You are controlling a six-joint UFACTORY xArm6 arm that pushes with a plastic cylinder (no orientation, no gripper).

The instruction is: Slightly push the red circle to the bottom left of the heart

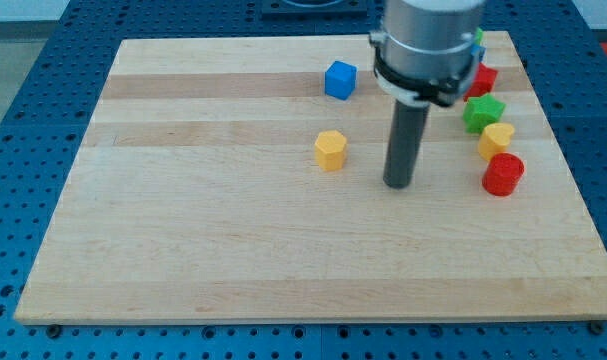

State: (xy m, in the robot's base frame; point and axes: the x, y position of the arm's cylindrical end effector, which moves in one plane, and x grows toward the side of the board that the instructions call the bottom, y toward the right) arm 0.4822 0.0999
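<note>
The red circle (pixel 503 173) lies near the board's right edge, just below the yellow heart (pixel 497 139). My tip (pixel 398 185) rests on the board well to the left of the red circle, with a wide gap between them. The rod rises from the tip to the arm's grey head at the view's top.
A green star (pixel 483 111) sits above the heart. A red block (pixel 483 79) shows partly behind the arm, and a green block (pixel 478 38) peeks out above it. A blue cube (pixel 340 79) and a yellow hexagon (pixel 330 150) lie left of the rod. The wooden board (pixel 183 230) sits on a blue perforated table.
</note>
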